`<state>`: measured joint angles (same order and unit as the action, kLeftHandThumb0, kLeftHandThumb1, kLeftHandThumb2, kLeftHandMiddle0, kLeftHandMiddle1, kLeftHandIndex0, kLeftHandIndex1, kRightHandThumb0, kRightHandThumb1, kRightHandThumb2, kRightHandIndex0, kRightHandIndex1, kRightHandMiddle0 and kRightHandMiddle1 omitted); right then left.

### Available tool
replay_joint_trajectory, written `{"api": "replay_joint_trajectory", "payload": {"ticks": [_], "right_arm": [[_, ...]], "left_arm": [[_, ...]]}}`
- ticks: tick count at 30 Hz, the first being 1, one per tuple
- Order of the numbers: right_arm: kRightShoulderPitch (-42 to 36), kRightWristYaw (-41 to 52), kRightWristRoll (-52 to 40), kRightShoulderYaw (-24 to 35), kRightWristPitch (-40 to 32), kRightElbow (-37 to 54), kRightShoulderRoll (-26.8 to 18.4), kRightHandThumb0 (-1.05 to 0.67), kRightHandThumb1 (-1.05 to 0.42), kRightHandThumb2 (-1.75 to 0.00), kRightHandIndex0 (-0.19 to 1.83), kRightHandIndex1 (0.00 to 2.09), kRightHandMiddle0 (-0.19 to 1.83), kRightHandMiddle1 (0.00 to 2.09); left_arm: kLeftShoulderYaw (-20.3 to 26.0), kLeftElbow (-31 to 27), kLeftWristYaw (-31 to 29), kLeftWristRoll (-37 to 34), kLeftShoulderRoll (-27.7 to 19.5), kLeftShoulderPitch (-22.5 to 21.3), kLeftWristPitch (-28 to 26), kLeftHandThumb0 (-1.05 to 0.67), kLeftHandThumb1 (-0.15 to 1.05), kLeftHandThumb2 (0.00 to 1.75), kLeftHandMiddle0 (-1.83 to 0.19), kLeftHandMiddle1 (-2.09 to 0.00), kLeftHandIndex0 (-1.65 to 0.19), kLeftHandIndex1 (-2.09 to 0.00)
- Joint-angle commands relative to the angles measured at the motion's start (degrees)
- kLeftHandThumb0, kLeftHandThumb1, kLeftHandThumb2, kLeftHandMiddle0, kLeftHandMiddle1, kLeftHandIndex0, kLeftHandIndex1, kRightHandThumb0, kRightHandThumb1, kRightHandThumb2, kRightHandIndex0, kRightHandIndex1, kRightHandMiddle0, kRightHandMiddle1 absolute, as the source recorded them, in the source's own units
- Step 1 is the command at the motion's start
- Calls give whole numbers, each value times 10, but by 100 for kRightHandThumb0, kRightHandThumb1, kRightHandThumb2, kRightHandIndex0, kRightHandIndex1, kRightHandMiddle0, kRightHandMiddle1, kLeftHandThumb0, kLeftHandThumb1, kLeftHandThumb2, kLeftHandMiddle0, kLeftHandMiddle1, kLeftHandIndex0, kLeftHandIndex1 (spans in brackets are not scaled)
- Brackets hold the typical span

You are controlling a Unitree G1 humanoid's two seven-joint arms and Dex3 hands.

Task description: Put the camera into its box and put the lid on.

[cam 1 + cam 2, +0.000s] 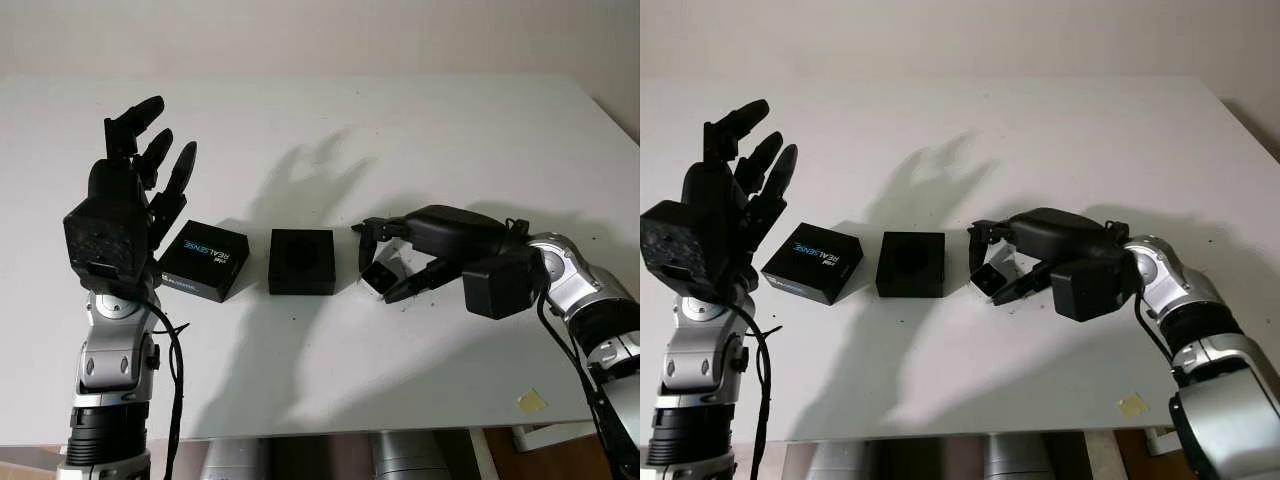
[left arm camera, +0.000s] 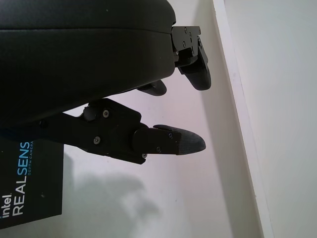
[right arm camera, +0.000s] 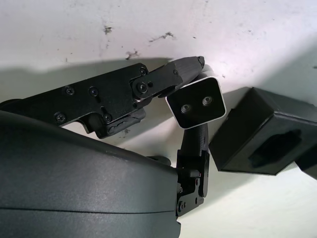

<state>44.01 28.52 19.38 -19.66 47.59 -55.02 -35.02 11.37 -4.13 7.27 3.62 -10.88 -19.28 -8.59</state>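
The small silver camera (image 1: 382,276) sits just right of the open black box (image 1: 301,261), which has a dark foam recess in its top. My right hand (image 1: 383,264) reaches in from the right and is shut on the camera; in the right wrist view one finger (image 3: 171,74) and the thumb (image 3: 194,144) hold it by its sides. Whether the camera touches the table I cannot tell. The black lid (image 1: 205,260), printed REALSENSE, lies left of the box. My left hand (image 1: 150,150) is raised above the table's left side, open, near the lid (image 2: 29,183).
The white table (image 1: 420,130) stretches far behind the objects. A small yellow scrap (image 1: 531,401) lies near the front right edge. The table's front edge runs close to my arms.
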Motion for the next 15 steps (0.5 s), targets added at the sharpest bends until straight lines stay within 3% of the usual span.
{"api": "replay_joint_trajectory", "payload": {"ticks": [1,15], "right_arm": [[-14,15,-18,13,-18,7,7,-42,-104,-8,34,5,17,175],[-48,33,-78,68,-45,10,29,-41,-100,-5,34,6,24,170]], "left_arm": [[0,-12,-2,-3,2,6,1,-46,105,27,-17,-33,13,-90],[-1,-9,-3,-11,9,11,15,-46,105,26,-19,-31,13,-86]]}}
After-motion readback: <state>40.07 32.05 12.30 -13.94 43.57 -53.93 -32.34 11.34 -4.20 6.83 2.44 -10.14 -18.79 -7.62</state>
